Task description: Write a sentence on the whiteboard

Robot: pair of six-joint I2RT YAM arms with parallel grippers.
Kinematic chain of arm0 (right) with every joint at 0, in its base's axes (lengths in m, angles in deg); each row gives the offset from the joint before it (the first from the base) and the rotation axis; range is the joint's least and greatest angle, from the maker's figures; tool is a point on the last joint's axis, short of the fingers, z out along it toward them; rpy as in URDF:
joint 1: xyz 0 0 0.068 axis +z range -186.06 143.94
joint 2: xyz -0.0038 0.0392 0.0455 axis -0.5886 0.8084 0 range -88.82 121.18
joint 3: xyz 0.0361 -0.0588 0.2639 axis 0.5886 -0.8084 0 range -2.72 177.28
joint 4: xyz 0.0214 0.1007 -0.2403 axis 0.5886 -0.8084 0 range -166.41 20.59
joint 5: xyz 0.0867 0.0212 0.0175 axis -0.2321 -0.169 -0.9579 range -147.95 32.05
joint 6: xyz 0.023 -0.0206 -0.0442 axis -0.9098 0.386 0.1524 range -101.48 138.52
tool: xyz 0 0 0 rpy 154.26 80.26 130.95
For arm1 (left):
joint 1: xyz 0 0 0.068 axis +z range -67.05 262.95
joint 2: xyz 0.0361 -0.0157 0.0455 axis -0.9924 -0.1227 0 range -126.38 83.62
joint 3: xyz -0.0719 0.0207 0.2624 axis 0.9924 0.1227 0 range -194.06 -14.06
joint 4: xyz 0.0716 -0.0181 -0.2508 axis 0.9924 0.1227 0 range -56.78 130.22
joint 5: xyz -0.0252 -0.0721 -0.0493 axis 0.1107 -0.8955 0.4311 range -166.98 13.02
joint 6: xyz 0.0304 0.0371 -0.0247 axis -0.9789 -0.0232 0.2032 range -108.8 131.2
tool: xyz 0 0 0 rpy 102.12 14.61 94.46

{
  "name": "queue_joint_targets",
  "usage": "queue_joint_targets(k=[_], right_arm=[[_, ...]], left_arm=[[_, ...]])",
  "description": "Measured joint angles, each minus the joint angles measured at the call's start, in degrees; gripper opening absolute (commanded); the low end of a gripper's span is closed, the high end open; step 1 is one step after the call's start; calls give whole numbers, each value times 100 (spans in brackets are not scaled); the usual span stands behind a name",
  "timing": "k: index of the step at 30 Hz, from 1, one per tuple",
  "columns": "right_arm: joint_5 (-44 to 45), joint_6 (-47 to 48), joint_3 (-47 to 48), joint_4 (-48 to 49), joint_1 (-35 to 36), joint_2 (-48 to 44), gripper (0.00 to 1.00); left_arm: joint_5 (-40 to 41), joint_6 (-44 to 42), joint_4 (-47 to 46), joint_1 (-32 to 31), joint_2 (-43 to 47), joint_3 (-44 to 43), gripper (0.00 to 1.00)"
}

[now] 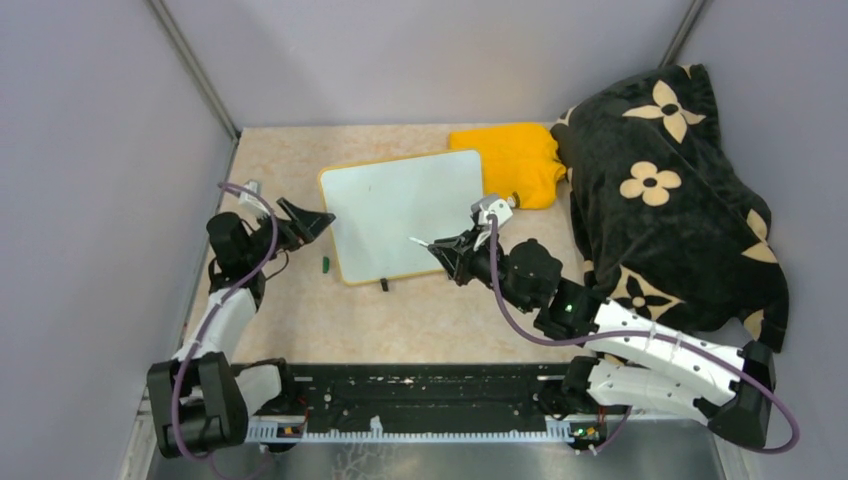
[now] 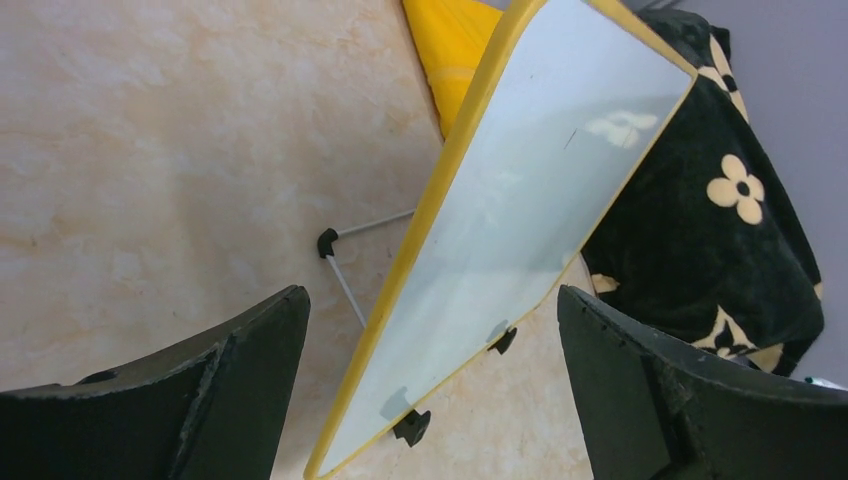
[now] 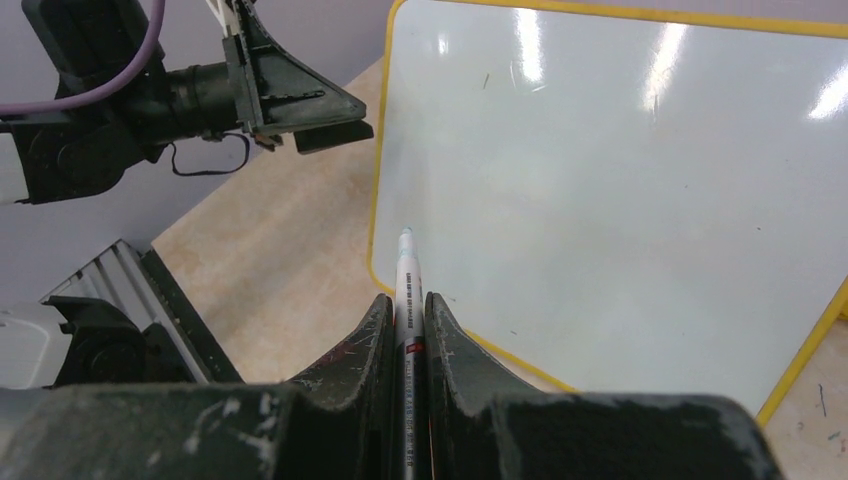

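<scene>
At the left of the top view the left gripper [image 1: 322, 220] hangs with its jaws spread wide and nothing between them, just beside the left edge of the whiteboard [image 1: 400, 210]. The board stands tilted on the table [image 1: 290, 320] in the upper middle of that view, propped on small black feet [image 2: 411, 427], and its glossy face carries no words yet. It looks light and stiff, and on those feet it will likely skate or rock under pen pressure. The yellow rim on its left side, facing the open jaws, seems the sensible place to pinch and steady it, since the slick face offers no grip. Right of centre, the right gripper [image 1: 447, 250] is clamped on a slim white marker [image 3: 408, 300], whose tip juts ahead over the board's lower edge. The barrel is smooth and rigid, so a firm hold close to the tip should limit twisting. Farther right lie a yellow cloth [image 1: 515, 160] and a black flowered blanket [image 1: 670, 190]
</scene>
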Motion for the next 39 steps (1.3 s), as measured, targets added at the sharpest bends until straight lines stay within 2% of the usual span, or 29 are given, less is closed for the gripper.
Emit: queue_joint_targets(k=[5, 9, 14, 22, 27, 30, 32, 36, 39], right_arm=[[-52, 87, -101, 31, 0, -188, 0], [-98, 107, -111, 24, 0, -240, 0], [-138, 103, -216, 116, 0, -415, 0], [-236, 90, -356, 170, 0, -586, 0], [-262, 83, -367, 168, 0, -647, 0], [-350, 74, -361, 184, 0, -553, 0], [-411, 33, -361, 208, 0, -435, 0], [-457, -24, -363, 205, 0, -275, 0], [-431, -22, -363, 212, 0, -306, 0]], left_arm=[[713, -168, 1213, 17, 498, -608, 96], [2002, -125, 2492, -146, 763, -1488, 96], [3652, 177, 4015, -542, 671, -2378, 99], [4903, 710, 5167, -730, 984, -2275, 99], [5351, 260, 5340, -848, 796, -2269, 99], [5309, -498, 5141, -848, 850, -2055, 99], [5294, -1073, 4774, -848, 1165, -1703, 99], [5431, -1473, 4168, -859, 1526, -1460, 99], [5163, -1864, 3482, -855, 1515, -1370, 99]])
